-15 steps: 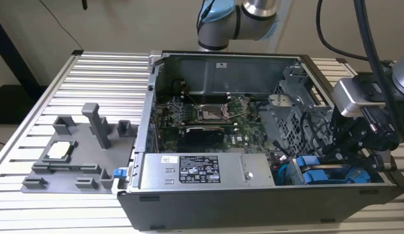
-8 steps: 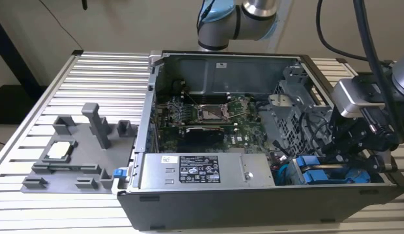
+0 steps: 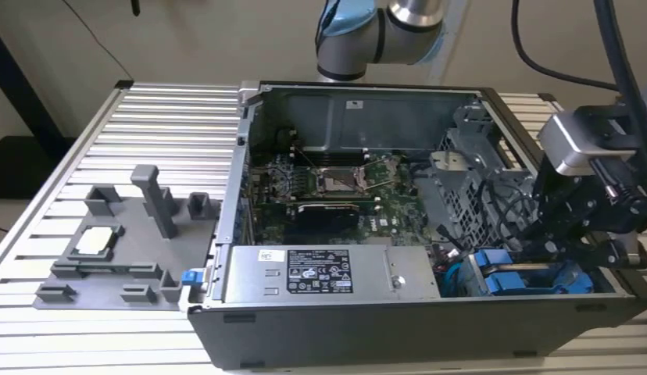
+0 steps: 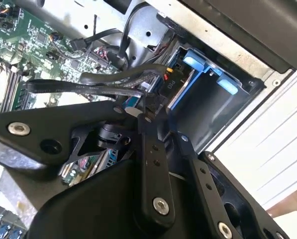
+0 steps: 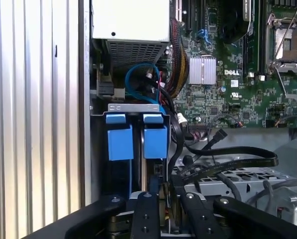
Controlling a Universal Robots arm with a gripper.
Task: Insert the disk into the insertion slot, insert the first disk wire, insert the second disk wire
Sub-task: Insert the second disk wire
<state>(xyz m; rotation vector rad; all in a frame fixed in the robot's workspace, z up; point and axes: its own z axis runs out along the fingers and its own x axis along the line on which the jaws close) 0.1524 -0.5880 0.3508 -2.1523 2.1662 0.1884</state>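
Gripper [image 4: 144, 113] hangs by the blue-framed disk [image 5: 155, 142] in its slot; it is partly open. Grey box [image 3: 407, 281] has a white label.

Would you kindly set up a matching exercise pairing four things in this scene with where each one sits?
1. disk
2. end effector
3. power-supply box
4. grey fixture plate

A. on the slatted table, outside the case
B. inside the case, along its near wall
C. in the drive bay, blue carrier tabs showing
D. above the drive bay

Pairs: 1-C, 2-D, 3-B, 4-A
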